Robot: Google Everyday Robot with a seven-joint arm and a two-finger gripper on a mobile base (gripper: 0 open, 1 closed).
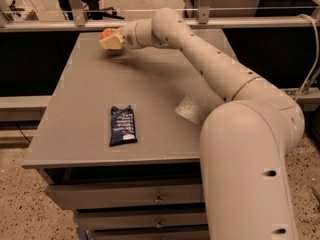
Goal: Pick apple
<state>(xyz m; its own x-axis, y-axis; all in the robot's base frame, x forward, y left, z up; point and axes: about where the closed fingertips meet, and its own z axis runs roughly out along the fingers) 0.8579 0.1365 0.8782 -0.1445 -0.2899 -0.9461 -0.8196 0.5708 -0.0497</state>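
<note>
End effector (110,40) at the far left corner of the table (85,99), just short of the back edge. Pale, wedge-shaped from here, pointing left and away from me.

Apple (105,32): only a sliver of red-orange shows, at the tip and upper side of the end effector, touching or very nearly so. The rest is hidden behind it. Cannot tell how far the end effector is open, nor whether it has hold of the apple or is merely set against it. A soft shadow lies on the table just below and to the right, which hints that the tip is off the surface rather than resting on it. Not certain.

Arm (200,59) stretched long and low across the table from the big white base at the right, near full reach.

Dark blue packet (122,125) lies flat near the front edge, well apart from the action. No obstacle.

Judgement: step in hand is securing the apple and raising it. To do it well:
- squeeze across the widest part of the apple, since a round fruit held off-centre will pop out
- confirm the hold before rising
- lift straight up and slowly, because the metal rail (50,25) runs close behind
- draw back toward the base only once the apple is above the surface
</note>
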